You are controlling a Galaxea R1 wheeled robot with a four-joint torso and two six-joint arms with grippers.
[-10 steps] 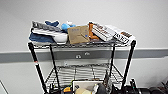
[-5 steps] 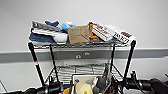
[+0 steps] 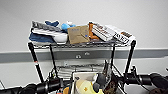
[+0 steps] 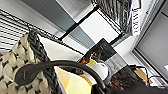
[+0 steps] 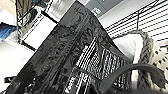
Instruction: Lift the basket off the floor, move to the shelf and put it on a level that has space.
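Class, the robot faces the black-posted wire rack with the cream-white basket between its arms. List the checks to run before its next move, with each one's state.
1. Black-posted wire rack straight ahead: ok.
2. Top wire tier has room: not ok, piled with boxes and blue cloth.
3. Wire tier below has room: cannot tell, partly hidden.
4. Cream-white basket raised between both arms: ok.
5. Grip on basket: cannot tell.

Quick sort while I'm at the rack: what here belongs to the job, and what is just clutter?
Belongs to the job:
basket, between the two arms
glossy black package, in the basket
shelf, black posts, wire tiers

Just lying about:
brown cardboard box on the top tier
blue cloth on the top tier
printed boxes on the top tier
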